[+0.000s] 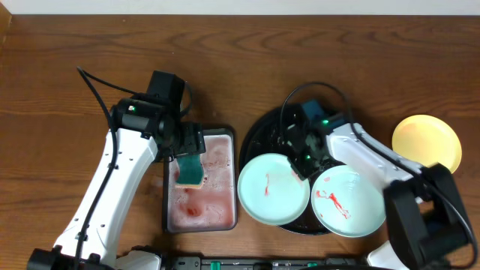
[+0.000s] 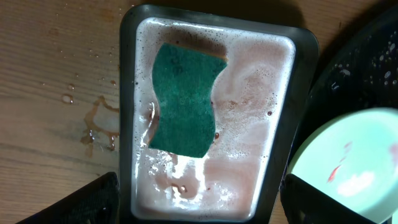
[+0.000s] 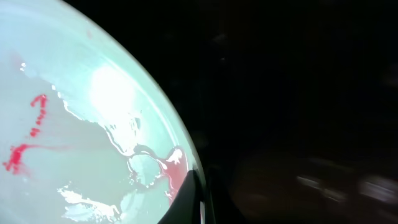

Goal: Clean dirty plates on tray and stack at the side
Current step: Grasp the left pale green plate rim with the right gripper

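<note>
Since the left gripper (image 2: 200, 186) hangs wide open and empty above the sponge (image 2: 183, 99), it should drop squarely onto its waist; the right gripper (image 1: 304, 161) is closed.

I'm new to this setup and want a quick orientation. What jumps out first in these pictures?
A green sponge lies in foamy pink water in the rectangular tray, below the left gripper. Beside it on the black tray sit a left mint plate and a right mint plate, both smeared red, with the right gripper at the left one's rim. A yellow plate without visible smears sits on the table, far right.
</note>
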Controlling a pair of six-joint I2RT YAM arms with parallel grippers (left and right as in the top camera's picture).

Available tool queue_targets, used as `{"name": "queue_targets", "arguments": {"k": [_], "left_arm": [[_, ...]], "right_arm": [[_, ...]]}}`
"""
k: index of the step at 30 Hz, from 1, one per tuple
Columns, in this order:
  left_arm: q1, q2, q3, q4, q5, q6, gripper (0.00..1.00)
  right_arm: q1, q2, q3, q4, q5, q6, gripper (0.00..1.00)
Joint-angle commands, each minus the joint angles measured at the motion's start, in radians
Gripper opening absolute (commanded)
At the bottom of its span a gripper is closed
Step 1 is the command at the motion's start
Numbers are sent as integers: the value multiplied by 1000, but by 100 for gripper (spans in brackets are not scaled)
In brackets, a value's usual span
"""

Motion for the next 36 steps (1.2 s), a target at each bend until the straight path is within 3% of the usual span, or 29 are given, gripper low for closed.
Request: {"name": "queue_targets", "arguments": {"k": [1,5,13,14,16,17,22,26,29,36], "left_arm": [[2,-1,2,-2,-9,6,83],[2,-1,2,-2,-9,6,83],[2,-1,1,-2,-9,7,83],[2,-1,2,-3,-9,10,83],[2,-1,2,-2,-9,10,83],[2,-1,2,-2,-9,10,83],[2,-1,1,-2,-9,10,83],[2,-1,2,-2,-9,10,83],[2,-1,2,-2,-9,10,83],[2,-1,2,6,-9,10,83]], "right_arm": [[-46,-99,8,43,296,200,1],[-68,-115,8,106,436,288,1],[-69,-34,8,167,426,288,1],[-69,-23,8,169,424,288,6],[-69,-14,8,169,424,288,31],[-72,-15,8,173,420,288,35],[-103,-69,42,171,316,254,35],[-128,-145,58,171,31,177,30],[-103,-171,58,129,-198,79,39],[123,-115,52,45,-61,37,40]]}}
